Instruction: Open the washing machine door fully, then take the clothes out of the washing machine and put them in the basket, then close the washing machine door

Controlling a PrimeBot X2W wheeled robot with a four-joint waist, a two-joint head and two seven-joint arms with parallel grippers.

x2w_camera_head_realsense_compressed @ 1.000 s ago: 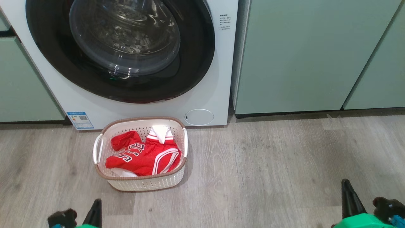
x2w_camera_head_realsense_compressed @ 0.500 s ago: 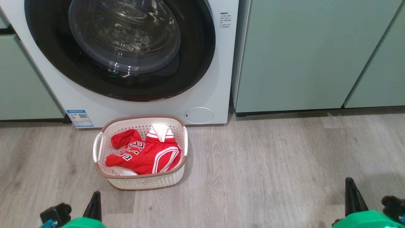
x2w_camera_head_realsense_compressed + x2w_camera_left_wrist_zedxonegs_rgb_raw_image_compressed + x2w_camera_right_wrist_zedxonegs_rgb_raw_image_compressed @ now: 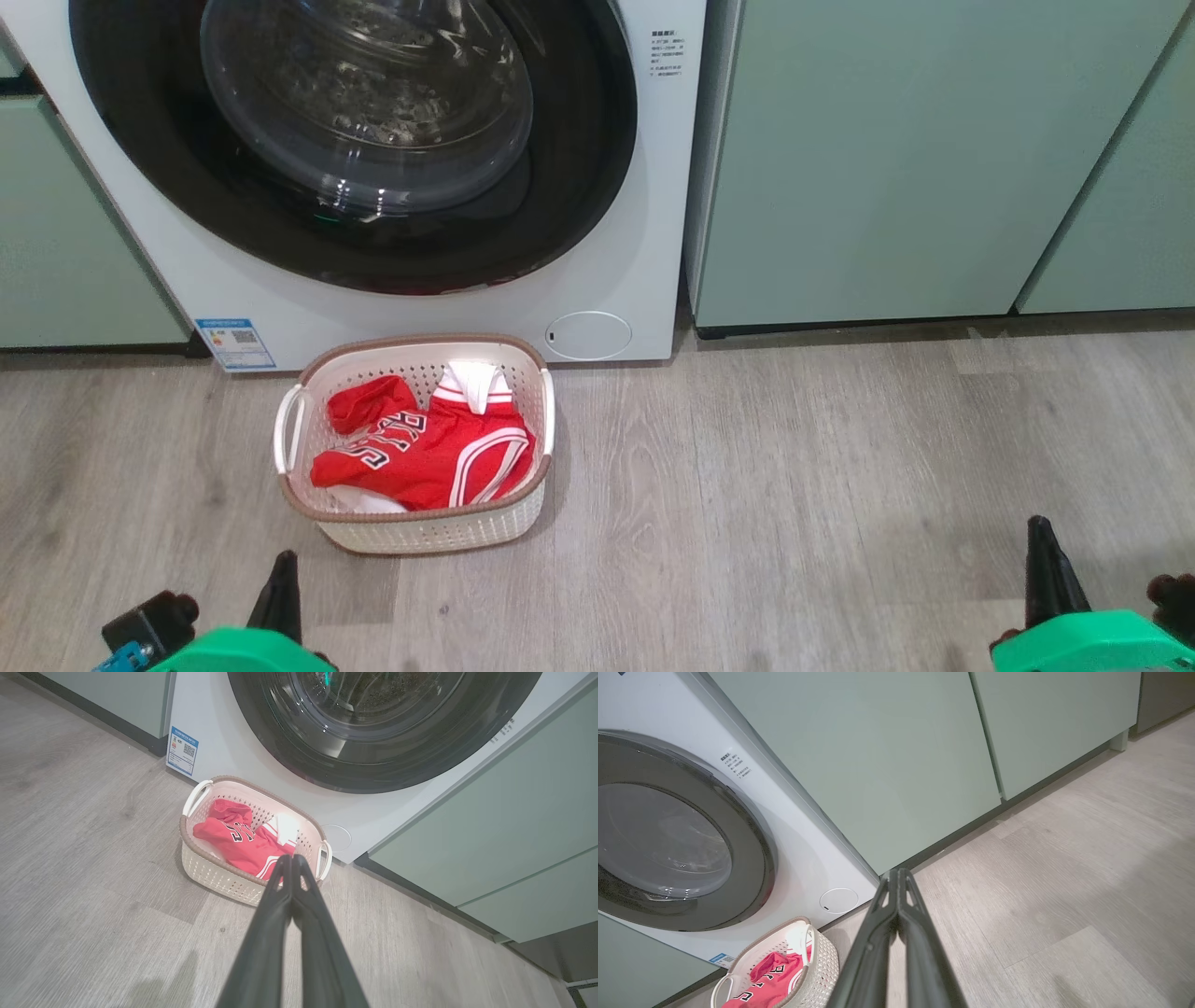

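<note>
At the lower left, the left gripper (image 3: 290, 864) hangs low over the floor (image 3: 794, 485), its two long fingers pressed together tip to tip, holding nothing. Next comes the washing machine (image 3: 653, 280), and the washing machine door (image 3: 597, 168) lies flat against its front, so it looks closed. Just before the machine, under the door, stands the basket (image 3: 411, 515), and the clothes (image 3: 429, 457) are inside it: the red jersey fills the base, and a white piece leans on the back wall. To the right of the basket is the small round flap (image 3: 588, 335), then the pale green cabinets (image 3: 887, 168). At the lower right the right gripper (image 3: 899, 875) is narrow too, fingers touching, empty, well apart from the basket.

I judge the task almost complete. One risk is the latch: the pictures cannot show if it caught, and a door only pushed to may swing out over the basket. Another risk is the basket itself: it stands near the left gripper, so a careless move forward could knock it and spill the clothes
</note>
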